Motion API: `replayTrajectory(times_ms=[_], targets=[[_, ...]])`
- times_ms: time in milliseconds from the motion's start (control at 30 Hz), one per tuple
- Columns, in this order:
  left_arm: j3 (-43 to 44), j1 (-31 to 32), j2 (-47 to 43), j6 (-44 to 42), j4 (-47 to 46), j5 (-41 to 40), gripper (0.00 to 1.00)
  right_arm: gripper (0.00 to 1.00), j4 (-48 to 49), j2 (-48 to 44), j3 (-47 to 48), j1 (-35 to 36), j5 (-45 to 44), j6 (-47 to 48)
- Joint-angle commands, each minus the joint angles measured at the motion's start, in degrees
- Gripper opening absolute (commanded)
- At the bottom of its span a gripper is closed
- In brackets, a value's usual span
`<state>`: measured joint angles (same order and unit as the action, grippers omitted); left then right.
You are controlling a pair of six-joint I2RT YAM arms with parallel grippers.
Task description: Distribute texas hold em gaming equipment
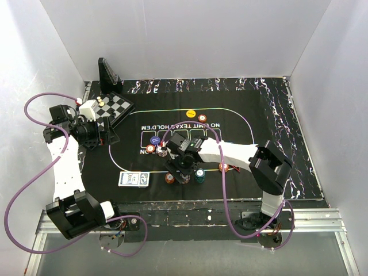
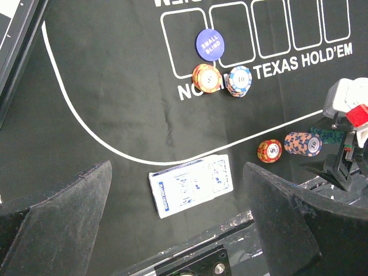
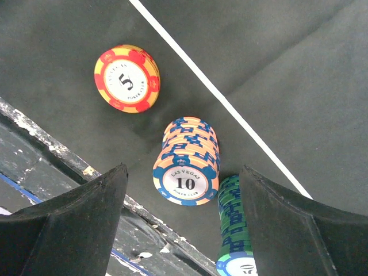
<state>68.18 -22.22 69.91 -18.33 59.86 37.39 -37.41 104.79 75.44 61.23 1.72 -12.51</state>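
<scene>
Okay, top view: the black mat (image 1: 270, 115) covers the table; the chessboard (image 1: 115, 107) sits at the mat's far left corner; the left gripper (image 1: 110, 135) hangs over the mat's left edge on the near side of the chessboard, jaws spread, nothing in them; the right gripper (image 1: 183, 172) is low over the chips by the mat's near edge, about mid-width; the card deck (image 1: 134, 179) lies flat by the near edge, left of that gripper; the yellow disc (image 1: 191, 112) lies toward the far edge with an orange chip (image 1: 202, 118) just beside it.

Left wrist view: both fingers (image 2: 57, 213) stand wide apart and empty; the card deck (image 2: 191, 184) shows between them on the mat, patterned back up, touching neither; the blue disc (image 2: 209, 43) marked SMALL BLIND lies on a printed box outline; an orange stack (image 2: 207, 78) and a white-and-blue stack (image 2: 239, 81) touch side by side near it.

Right wrist view: jaws spread wide; the 10 stack (image 3: 186, 167) stands between the fingers (image 3: 75, 218), clear of both, close to the mat's near edge; the 5 chip (image 3: 126, 77) lies apart from it, outside the jaws; the teal stack (image 3: 236, 230) stands just beside the 10 stack, close to the other finger, contact unclear.
</scene>
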Motion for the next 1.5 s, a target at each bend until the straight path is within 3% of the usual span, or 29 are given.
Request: replayTrajectory(times_ms=[0,600,1467], targets=[[1.08,0.33,-0.83,0.31,-0.44,-0.03,1.0,0.84,0.93,-2.05,-0.99,0.38,0.92,0.39],[0.99,0.51,-1.18,0.49,-1.14,-0.65,1.0,0.66,1.2,1.9,-0.21,0.47,0.22,0.56],[0.63,0.51,-1.97,0.4,-1.32,-0.47,1.0,0.24,0.85,-2.48,1.29,0.38,-3.11,1.0]])
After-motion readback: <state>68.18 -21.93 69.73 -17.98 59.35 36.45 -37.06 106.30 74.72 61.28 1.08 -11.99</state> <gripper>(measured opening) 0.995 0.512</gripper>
